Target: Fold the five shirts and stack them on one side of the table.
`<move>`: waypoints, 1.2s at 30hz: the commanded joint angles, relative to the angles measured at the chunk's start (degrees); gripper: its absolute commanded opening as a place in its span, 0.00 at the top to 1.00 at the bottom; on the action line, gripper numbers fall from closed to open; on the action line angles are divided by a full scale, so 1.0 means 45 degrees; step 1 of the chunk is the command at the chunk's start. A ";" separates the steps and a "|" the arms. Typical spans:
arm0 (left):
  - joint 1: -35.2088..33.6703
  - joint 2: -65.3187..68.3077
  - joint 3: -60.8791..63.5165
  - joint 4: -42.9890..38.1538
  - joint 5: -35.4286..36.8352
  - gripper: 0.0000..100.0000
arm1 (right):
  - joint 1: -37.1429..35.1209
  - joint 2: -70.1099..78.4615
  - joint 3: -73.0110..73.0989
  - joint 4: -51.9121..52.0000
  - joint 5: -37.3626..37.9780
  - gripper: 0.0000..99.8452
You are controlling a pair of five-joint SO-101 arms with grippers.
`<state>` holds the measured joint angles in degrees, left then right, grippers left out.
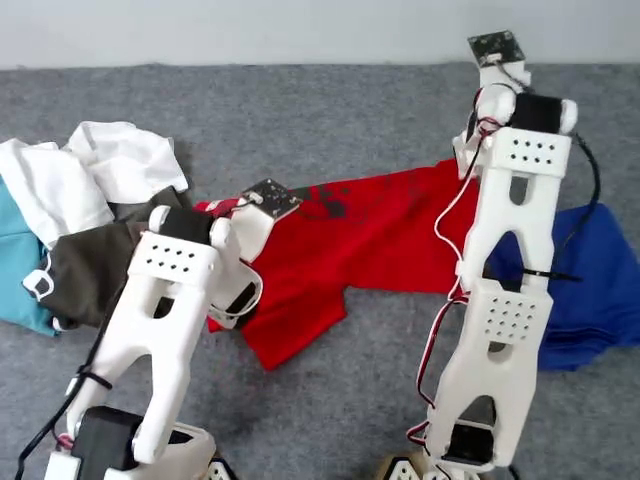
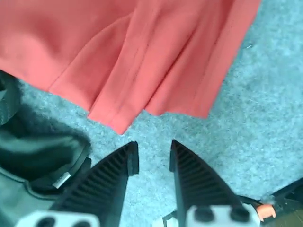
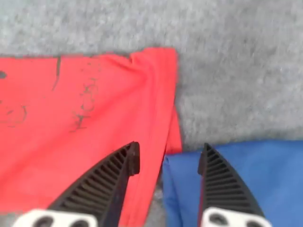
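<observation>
A red shirt [image 1: 360, 240] lies spread and rumpled across the middle of the grey table. My left gripper [image 2: 152, 151] hangs open just above bare table, a little short of the red shirt's hem [image 2: 142, 52]; in the high view it is at the shirt's left edge [image 1: 237, 295]. My right gripper [image 3: 170, 153] is open over the spot where the red shirt's corner [image 3: 85, 127] meets a folded blue shirt [image 3: 255, 170]. The blue shirt [image 1: 590, 290] lies at the table's right side.
A pile of unfolded shirts sits at the left: a white one [image 1: 90, 170], a dark olive one [image 1: 85, 265] and a teal one [image 1: 18, 260]. The dark shirt [image 2: 28, 156] lies close beside my left gripper. Bare grey table [image 1: 330, 110] stretches along the back.
</observation>
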<state>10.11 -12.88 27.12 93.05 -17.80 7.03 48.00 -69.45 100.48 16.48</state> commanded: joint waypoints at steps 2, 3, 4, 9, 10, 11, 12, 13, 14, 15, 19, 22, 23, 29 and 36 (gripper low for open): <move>0.0039 -0.0371 0.0518 -0.0801 0.0078 0.88 | -0.0029 -0.1182 0.2325 0.0596 -0.0410 0.79; 0.0039 -0.0371 0.0596 -0.0938 0.0078 0.88 | -0.0147 -0.1436 0.3106 0.0596 -0.0410 0.79; 0.0020 -0.0371 0.0596 -0.0996 0.0078 0.88 | -0.0244 -0.1631 0.3829 0.0596 -0.0430 0.79; -0.1289 -0.0371 0.0654 -0.1661 0.0078 0.88 | -0.0440 -0.2198 0.6388 0.0498 -0.0352 0.79; -0.1739 -0.0371 0.0654 -0.1895 0.0078 0.88 | -0.0440 -0.2139 0.6584 0.0459 -0.0352 0.79; -0.2110 -0.0371 0.0654 -0.2032 0.0078 0.88 | -0.0440 -0.2022 0.6740 0.0303 -0.0430 0.79; -0.2442 -0.0371 0.0654 -0.2129 0.0078 0.88 | -0.0440 -0.1866 0.6818 0.0166 -0.0430 0.79; -0.2657 -0.0371 0.0654 -0.2149 0.0078 0.88 | -0.0400 -0.1651 0.6818 0.0088 -0.0449 0.79; -0.2833 -0.0371 0.0694 -0.2149 0.0078 0.88 | -0.0381 -0.1455 0.6818 0.0088 -0.0449 0.79; -0.2930 -0.0371 0.0694 -0.2110 0.0078 0.88 | -0.0361 -0.1241 0.6818 0.0088 -0.0449 0.79; -0.2852 -0.0371 0.1065 -0.2168 0.0078 0.88 | -0.0342 -0.0654 0.6857 0.0205 -0.0410 0.79; -0.2559 -0.0371 0.1358 -0.2168 0.0078 0.88 | -0.0342 -0.0518 0.6877 0.0537 -0.0410 0.79; -0.2540 -0.0371 0.1397 -0.2168 0.0078 0.88 | -0.0342 -0.0518 0.6877 0.0537 -0.0430 0.79; -0.2579 -0.0371 0.1397 -0.2716 0.0078 0.88 | -0.0303 -0.0518 0.6877 0.0576 -0.0430 0.79; -0.2579 -0.0352 0.1397 -0.2716 0.0078 0.88 | -0.0186 -0.2061 0.9084 0.0518 -0.0352 0.79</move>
<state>-1.67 -12.88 33.63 81.27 -17.71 5.71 45.27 -33.58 100.57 15.16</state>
